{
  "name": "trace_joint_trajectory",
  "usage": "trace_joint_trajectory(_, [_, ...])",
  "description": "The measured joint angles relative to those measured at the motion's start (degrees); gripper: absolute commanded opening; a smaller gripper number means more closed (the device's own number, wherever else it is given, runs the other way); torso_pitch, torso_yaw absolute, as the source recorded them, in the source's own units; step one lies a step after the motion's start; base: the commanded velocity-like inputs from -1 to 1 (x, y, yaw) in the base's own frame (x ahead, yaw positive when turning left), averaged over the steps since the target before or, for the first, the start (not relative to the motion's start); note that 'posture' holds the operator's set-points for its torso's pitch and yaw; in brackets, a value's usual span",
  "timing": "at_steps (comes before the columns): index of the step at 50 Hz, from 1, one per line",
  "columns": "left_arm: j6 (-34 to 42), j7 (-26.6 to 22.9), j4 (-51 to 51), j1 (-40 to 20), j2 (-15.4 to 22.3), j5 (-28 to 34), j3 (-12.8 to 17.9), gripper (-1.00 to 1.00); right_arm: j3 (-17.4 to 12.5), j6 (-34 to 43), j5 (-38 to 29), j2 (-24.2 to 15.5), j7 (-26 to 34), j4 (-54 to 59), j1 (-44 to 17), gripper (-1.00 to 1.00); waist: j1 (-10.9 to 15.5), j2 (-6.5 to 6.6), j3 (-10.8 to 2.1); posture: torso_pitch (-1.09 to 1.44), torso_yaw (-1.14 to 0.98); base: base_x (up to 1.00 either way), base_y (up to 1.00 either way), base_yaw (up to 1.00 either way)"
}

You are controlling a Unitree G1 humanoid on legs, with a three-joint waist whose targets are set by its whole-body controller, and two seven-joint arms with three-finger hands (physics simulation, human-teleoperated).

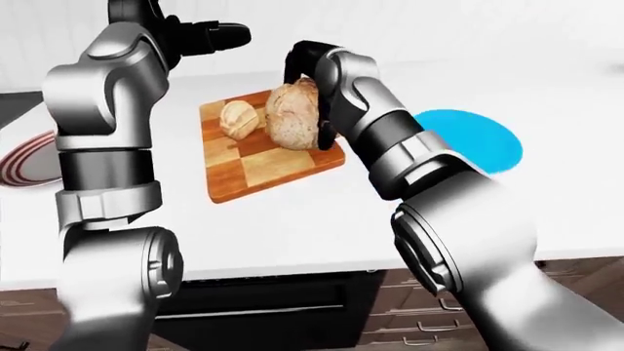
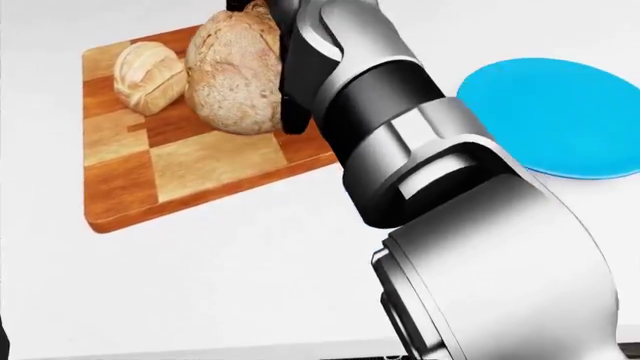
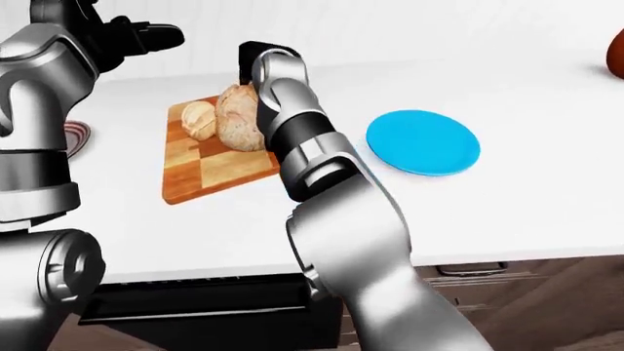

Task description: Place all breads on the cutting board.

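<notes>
A wooden cutting board [image 2: 200, 165] lies on the white counter. A small pale bread roll [image 2: 148, 76] sits on its upper left part. A large brown round loaf [image 2: 235, 71] is held up over the board beside the roll. My right hand [image 2: 287, 90] is at the loaf's right side, with black fingers [image 1: 298, 58] curled over its top, shut on it. My left hand [image 1: 219, 35] is raised high above the counter at the top left of the left-eye view, fingers spread and empty.
A blue plate [image 3: 424, 142] lies on the counter right of the board. A red-striped plate [image 1: 29, 157] sits at the left edge. A brown object [image 3: 617, 55] shows at the far top right. Drawers [image 1: 419, 322] lie below the counter edge.
</notes>
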Motion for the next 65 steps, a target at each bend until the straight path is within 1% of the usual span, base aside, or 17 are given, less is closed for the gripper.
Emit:
trace_joint_trajectory(10, [0.4,0.1,-0.8,1.0,-0.3,-0.3,-0.1,1.0,-1.0,0.8,2.7,1.8,-6.7,0.4,2.1,-1.0,0.0,0.01,-0.21,0.0,0.0,0.0,0.0,0.0])
trace_joint_trajectory(13, [0.4,0.2,-1.0,1.1,-0.3,-0.5,0.0,1.0,-2.1,1.6,4.2,2.3,-8.9,0.8,2.6,-1.0,0.1,0.0,-0.25,0.0,0.0,0.0,0.0,0.0])
trace_joint_trajectory(16, [0.1,0.3,-0.9,1.2,-0.4,-0.5,0.0,1.0,-1.9,2.2,5.1,2.6,-10.2,0.9,3.1,-1.0,0.2,-0.04,-0.33,0.0,0.0,0.0,0.0,0.0])
trace_joint_trajectory(33, [0.6,0.1,-1.6,1.2,0.4,-1.1,0.3,1.0,-1.7,1.4,6.8,3.9,-15.4,1.5,5.4,-1.0,0.3,-0.02,-0.47,0.0,0.0,0.0,0.0,0.0])
trace_joint_trajectory(35, [0.6,0.1,-1.5,1.3,0.5,-1.2,0.3,1.0,-1.7,1.4,6.9,3.9,-15.7,1.5,5.6,-0.93,0.3,-0.04,-0.47,0.0,0.0,0.0,0.0,0.0])
trace_joint_trajectory(38, [0.8,0.2,-1.8,1.5,0.5,-1.3,0.4,1.0,-1.8,1.6,7.0,3.9,-15.9,1.7,5.6,-0.97,0.3,-0.05,-0.43,0.0,0.0,0.0,0.0,0.0])
trace_joint_trajectory(42, [0.7,0.1,-2.1,1.9,0.4,-1.4,0.4,1.0,-1.8,1.5,7.1,3.9,-16.5,1.5,5.7,-0.91,0.3,-0.08,-0.48,0.0,0.0,0.0,0.0,0.0])
trace_joint_trajectory(43, [0.7,0.1,-2.1,2.0,0.4,-1.4,0.4,1.0,-1.8,1.4,7.1,3.8,-16.6,1.5,5.8,-0.77,0.3,-0.09,-0.49,0.0,0.0,0.0,0.0,0.0])
trace_joint_trajectory(46, [1.0,0.2,-2.2,1.9,0.6,-1.5,0.4,1.0,-1.9,1.5,7.2,3.9,-16.8,1.6,5.8,-0.51,0.3,-0.12,-0.46,0.0,0.0,0.0,0.0,0.0])
trace_joint_trajectory(47, [1.0,0.2,-2.2,1.8,0.6,-1.6,0.5,1.0,-2.0,1.6,7.3,3.9,-16.8,1.7,5.8,-0.37,0.3,-0.12,-0.46,0.0,0.0,0.0,0.0,0.0])
trace_joint_trajectory(48, [1.0,0.3,-2.3,1.8,0.6,-1.6,0.5,1.0,-2.0,1.6,7.3,3.9,-16.8,1.7,5.8,-0.36,0.3,-0.12,-0.48,0.0,0.0,0.0,0.0,0.0])
trace_joint_trajectory(50, [1.0,0.3,-2.7,2.0,0.6,-1.6,0.5,1.0,-2.0,1.7,7.4,4.0,-16.9,1.6,5.9,-0.03,0.3,-0.1,-0.51,0.0,0.0,0.0,0.0,0.0])
trace_joint_trajectory(52, [1.1,0.3,-3.0,2.2,0.6,-1.7,0.4,1.0,-2.0,1.7,7.5,4.1,-16.9,1.7,5.8,0.11,0.3,-0.09,-0.5,0.0,0.0,0.0,0.0,0.0])
trace_joint_trajectory(53, [1.2,0.3,-3.0,2.2,0.6,-1.8,0.4,1.0,-2.0,1.7,7.6,4.1,-16.9,1.7,5.8,0.32,0.3,-0.09,-0.5,0.0,0.0,0.0,0.0,0.0])
trace_joint_trajectory(55, [1.4,0.3,-3.2,2.2,0.6,-1.8,0.5,1.0,-2.0,1.6,7.6,4.1,-17.0,1.6,5.7,0.53,0.3,-0.09,-0.49,0.0,0.0,0.0,0.0,0.0])
trace_joint_trajectory(56, [1.4,0.4,-3.2,2.2,0.5,-1.8,0.5,1.0,-2.1,1.6,7.7,4.2,-17.0,1.6,5.7,1.0,0.3,-0.09,-0.5,0.0,0.0,0.0,0.0,0.0])
trace_joint_trajectory(65, [1.7,0.5,-3.4,2.3,0.1,-1.9,0.1,1.0,-2.2,1.4,8.4,4.1,-17.4,1.4,5.3,1.0,0.3,-0.15,-0.5,0.0,0.0,0.0,0.0,0.0])
